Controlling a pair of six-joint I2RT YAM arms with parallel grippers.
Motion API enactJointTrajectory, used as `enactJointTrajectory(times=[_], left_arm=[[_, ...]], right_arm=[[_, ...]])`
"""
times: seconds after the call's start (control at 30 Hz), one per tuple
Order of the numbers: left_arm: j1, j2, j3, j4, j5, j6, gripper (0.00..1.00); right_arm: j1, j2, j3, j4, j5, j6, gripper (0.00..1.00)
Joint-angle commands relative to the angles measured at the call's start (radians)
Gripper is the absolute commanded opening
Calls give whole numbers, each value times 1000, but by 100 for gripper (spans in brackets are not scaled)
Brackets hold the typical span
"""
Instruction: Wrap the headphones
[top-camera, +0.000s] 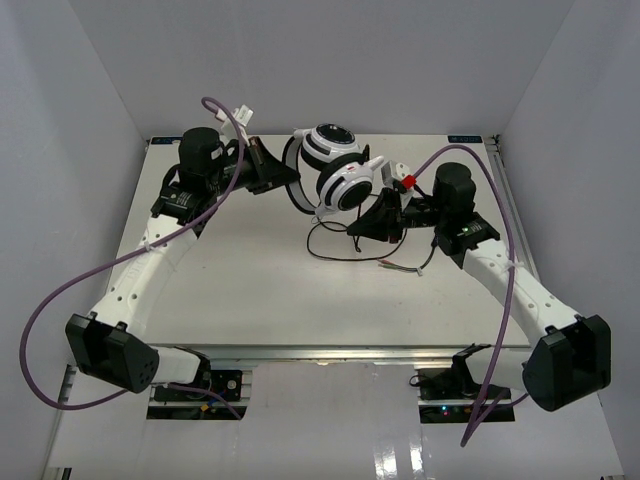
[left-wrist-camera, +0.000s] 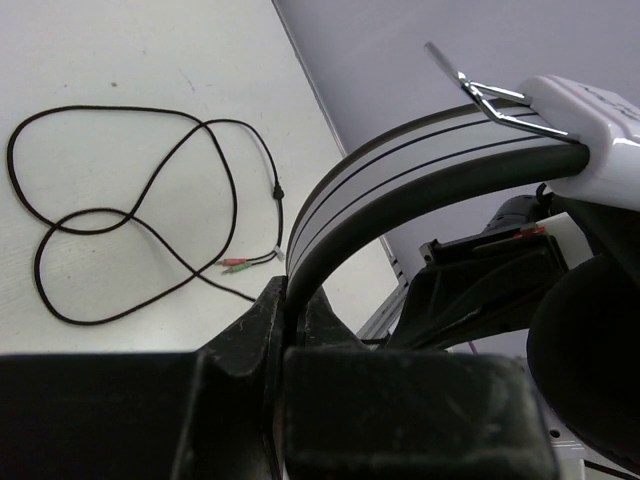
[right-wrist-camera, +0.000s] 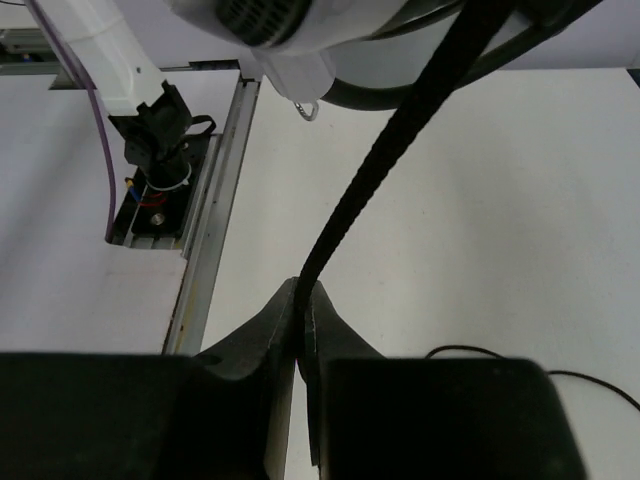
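The headphones (top-camera: 338, 170) are held up over the back middle of the table, white ear cups with black pads. My left gripper (top-camera: 284, 177) is shut on the white headband (left-wrist-camera: 400, 160), which curves down into its jaws (left-wrist-camera: 289, 300). My right gripper (top-camera: 360, 228) is shut on the dark cord (right-wrist-camera: 400, 130) just below the ear cups, pinching it at the fingertips (right-wrist-camera: 303, 296). The remaining cord (left-wrist-camera: 130, 200) lies in loose loops on the table (top-camera: 345, 248). Its coloured wire ends (left-wrist-camera: 240, 263) rest flat on the table (top-camera: 395, 267).
Thick purple arm cables (top-camera: 60, 300) arc beside both arms. White walls (top-camera: 90, 90) close in the table on three sides. A metal rail (right-wrist-camera: 215, 210) and an arm's base mount (right-wrist-camera: 155, 175) sit along the table's near edge.
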Motion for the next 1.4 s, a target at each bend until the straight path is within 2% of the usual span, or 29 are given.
enactJointTrajectory(times=[0.0,0.1,0.17,0.27,0.37,0.5,0.57,0.67,0.83,0.93,1.0,1.17,1.27,1.33,1.37], left_arm=[[-4,-42,130,57,32,-24,0],[-4,-43,169,51,29,-16,0],[-4,-35,190,50,28,-26,0],[-4,-22,211,69,32,-46,0],[-4,-14,229,102,39,-81,0],[-4,-10,274,107,-46,-96,0],[-4,-10,289,113,-132,-110,0],[-4,-8,291,145,-221,-149,0],[-4,21,330,161,-314,-186,0],[-4,41,358,156,-371,-189,0],[-4,49,367,156,-464,-191,0],[-4,44,303,201,-680,-276,0],[-4,67,307,191,-734,-317,0],[-4,92,309,185,-752,-338,0],[-5,111,310,180,-753,-341,0]], right_arm=[[21,75,14,379,-151,343,13],[39,114,-9,620,-173,541,32],[47,142,-34,810,-175,682,54],[49,197,-64,1098,-160,883,75],[49,227,-63,1216,-154,959,78],[49,196,-123,1232,-146,942,78],[49,168,-157,1196,-139,898,78],[49,92,-190,994,-117,736,79],[60,29,-200,602,-79,458,76],[65,3,-205,504,-66,358,71],[72,-4,-200,439,-56,304,65],[91,-7,-165,260,-18,189,41],[99,-2,-128,170,37,126,18],[102,4,-110,132,95,81,10],[106,5,-92,89,138,55,9]])
